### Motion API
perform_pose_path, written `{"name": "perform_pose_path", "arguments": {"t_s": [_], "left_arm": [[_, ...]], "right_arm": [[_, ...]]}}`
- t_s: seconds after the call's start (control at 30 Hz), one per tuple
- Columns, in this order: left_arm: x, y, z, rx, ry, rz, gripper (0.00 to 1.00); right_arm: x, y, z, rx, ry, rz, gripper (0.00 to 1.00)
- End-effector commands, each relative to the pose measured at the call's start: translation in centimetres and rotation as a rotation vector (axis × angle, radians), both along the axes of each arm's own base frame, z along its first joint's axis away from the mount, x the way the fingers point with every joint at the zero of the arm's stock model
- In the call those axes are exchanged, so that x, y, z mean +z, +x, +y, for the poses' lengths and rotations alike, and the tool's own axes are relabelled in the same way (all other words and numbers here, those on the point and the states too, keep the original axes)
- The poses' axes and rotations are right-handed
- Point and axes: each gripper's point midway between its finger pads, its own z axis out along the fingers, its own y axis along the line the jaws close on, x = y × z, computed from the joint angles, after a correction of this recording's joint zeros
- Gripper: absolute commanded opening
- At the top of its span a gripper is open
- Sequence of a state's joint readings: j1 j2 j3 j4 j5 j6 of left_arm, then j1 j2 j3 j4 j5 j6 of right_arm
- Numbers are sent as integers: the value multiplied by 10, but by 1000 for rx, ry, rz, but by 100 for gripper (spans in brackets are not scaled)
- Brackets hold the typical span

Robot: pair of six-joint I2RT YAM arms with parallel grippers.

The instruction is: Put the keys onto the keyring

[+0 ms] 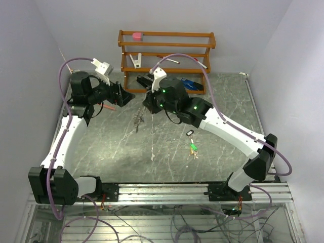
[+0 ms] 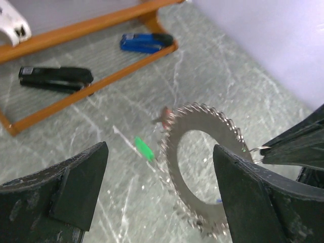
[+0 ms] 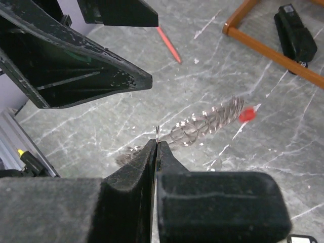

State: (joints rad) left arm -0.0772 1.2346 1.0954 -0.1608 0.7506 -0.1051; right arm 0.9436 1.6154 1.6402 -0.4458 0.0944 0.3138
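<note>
Right gripper (image 3: 156, 146) fingers are pressed shut, nipping a thin wire loop of the keyring (image 3: 205, 123). That view has the hoop edge-on over the marbled grey table (image 3: 101, 126): a silver bristle with a red blob (image 3: 246, 115) at its far end. Left wrist view gives it face-on, a flat silver hoop fringed like saw teeth. It sits beyond the wide-open left gripper (image 2: 161, 152) fingers, nearer one; contact unclear. Loose green key (image 2: 144, 149) on the table; top view adds a black-tagged key (image 1: 190, 132) near it.

Keyring (image 2: 202, 119) beyond splayed end effector (image 2: 161, 152)
</note>
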Motion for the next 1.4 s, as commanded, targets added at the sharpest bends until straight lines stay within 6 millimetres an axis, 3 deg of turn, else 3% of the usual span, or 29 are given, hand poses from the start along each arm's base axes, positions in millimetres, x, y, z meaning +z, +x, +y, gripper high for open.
{"name": "perform_pose_path", "arguments": {"t_s": [0.0, 0.4, 0.53, 0.73, 1.0, 1.37], "left_arm": [[53, -11, -19, -105, -104, -96, 96], [71, -30, -33, -217, -185, -89, 95], [79, -43, -41, -299, -213, -103, 94], [71, -55, -45, -380, -199, -105, 92], [89, -81, -53, -539, -259, -141, 94], [67, -90, -59, -602, -196, -122, 98]], "right_arm": [[44, 6, -5, -33, 119, -112, 0], [74, 0, -9, -21, 245, -193, 0], [80, -3, -8, -2, 265, -205, 0], [90, -16, -1, 82, 310, -219, 0], [101, -22, -6, 95, 342, -253, 0], [117, -29, -1, 135, 403, -252, 0]]}}
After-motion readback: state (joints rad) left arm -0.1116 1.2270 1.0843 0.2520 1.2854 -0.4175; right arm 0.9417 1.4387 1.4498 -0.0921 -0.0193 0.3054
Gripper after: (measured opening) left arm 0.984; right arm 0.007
